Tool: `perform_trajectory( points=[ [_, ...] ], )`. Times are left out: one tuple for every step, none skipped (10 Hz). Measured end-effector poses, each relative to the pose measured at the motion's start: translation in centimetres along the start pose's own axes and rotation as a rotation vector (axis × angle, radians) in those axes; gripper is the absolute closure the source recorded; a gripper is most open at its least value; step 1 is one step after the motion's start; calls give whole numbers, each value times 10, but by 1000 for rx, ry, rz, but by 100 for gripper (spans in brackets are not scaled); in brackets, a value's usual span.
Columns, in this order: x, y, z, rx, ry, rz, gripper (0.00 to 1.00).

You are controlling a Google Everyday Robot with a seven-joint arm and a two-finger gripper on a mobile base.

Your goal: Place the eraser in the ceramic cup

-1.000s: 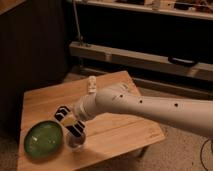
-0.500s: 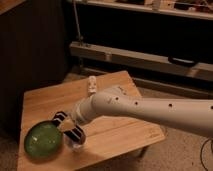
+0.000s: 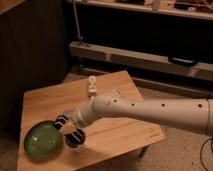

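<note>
Eraser: can't pick it out for sure; a dark shape sits at the cup's mouth under the gripper, too murky to say if that's it or part of a finger.
Hidden bits: arm point(image 3: 150, 110) cuts off at right edge; tabletop behind it covered.
Ceramic cup point(image 3: 75, 141): small, round, pale rim; top mostly blocked by the gripper; stands near front edge of wooden table point(image 3: 50, 100), just beside green plate point(image 3: 42, 140) on its right.
Gripper point(image 3: 70, 129): low over the cup, dark fingers angled down twd the cup mouth; can't tell if apart or pinched.
Green plate: round, glossy, front-left corner of table, far bigger than the cup.
Other item: small pale object point(image 3: 92, 85) near table's back edge, well apart from cup; too blurry to ID.
Background: dark shelving w/ a pale rail point(image 3: 145, 57) behind the table.
</note>
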Motion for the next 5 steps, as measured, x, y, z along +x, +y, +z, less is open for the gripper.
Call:
perform_trajectory(
  points=[
    [2,-1,1,-23,-4,-1,65],
    [3,-2,4,-51,-7,-2,53],
    [5,-3,6,-66,-1,-4,43],
    [5,-2,10,-74,12,-16,33],
    [4,-1,13,-77,24,-23,26]
  ],
)
